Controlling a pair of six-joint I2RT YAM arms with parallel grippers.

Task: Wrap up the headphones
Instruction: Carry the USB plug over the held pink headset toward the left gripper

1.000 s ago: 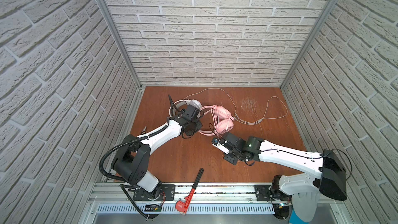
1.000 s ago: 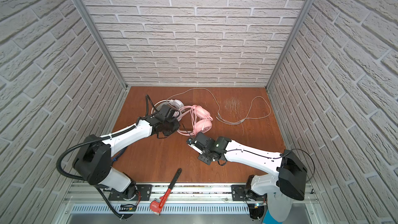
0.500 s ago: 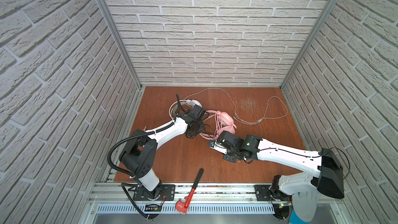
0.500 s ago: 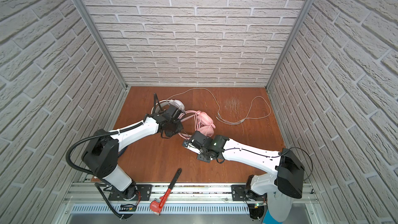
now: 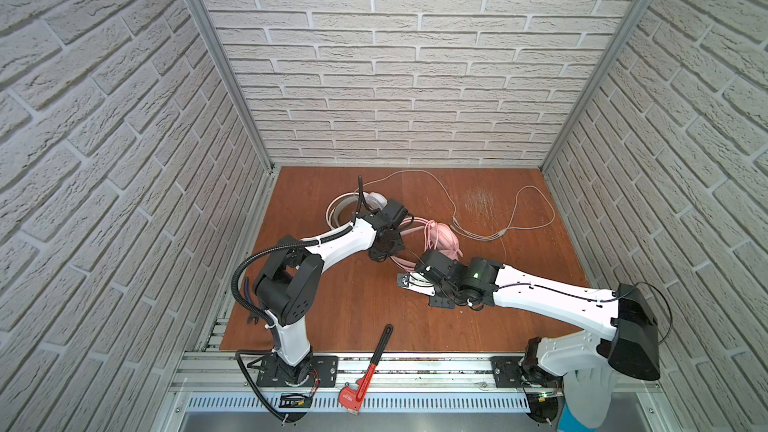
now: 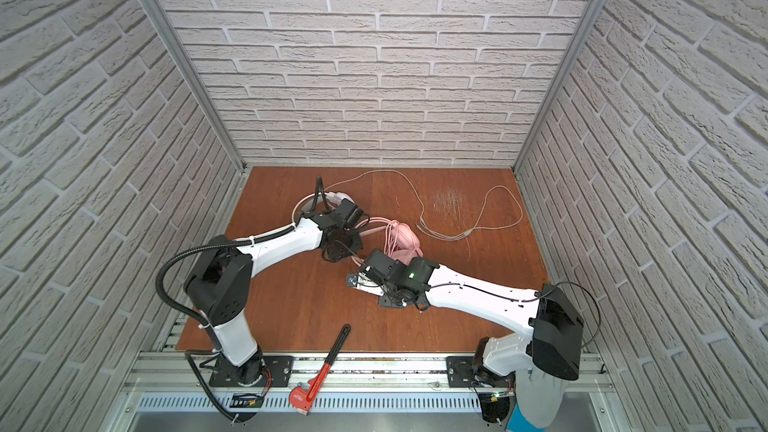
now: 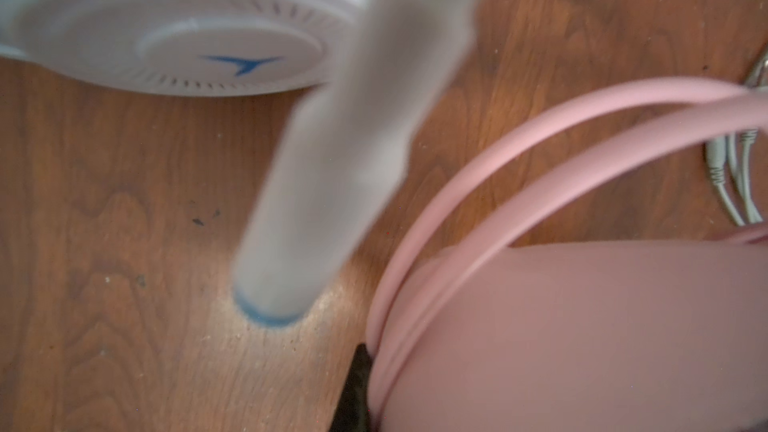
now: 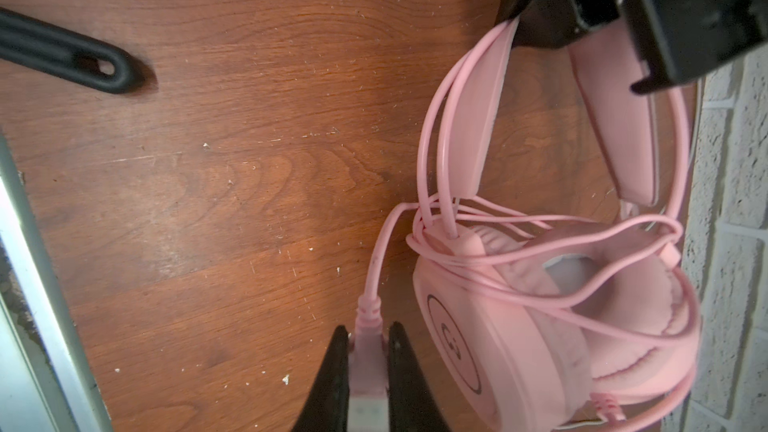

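Pink headset (image 5: 442,236) lies about mid-table, slightly toward the far edge, on its side with the headband pointing at the left arm. Left gripper (image 5: 388,243) is on that headband. The right wrist view shows its black fingers either side of the pink band, with the jaws pressed together on it. Several turns of pink cable (image 8: 540,243) cross the ear cups and the base of the headband. Its free end leads to the plug (image 8: 368,351), just beside the lower ear cup. Right gripper (image 8: 368,330) pinches that plug between its two black fingers, jaws narrowly apart and low over the table (image 5: 540,251). White headset (image 5: 338,209) lies left of the pink one, nearer the far-left corner. Its ear cup with a blue mark appears in the left wrist view, partly hidden by a blurred white bar. Grey cable (image 5: 515,209) lies loose toward the far-right corner, in open loops. Wrench (image 5: 368,367) lies across the near edge at about its middle, well apart from both headsets.
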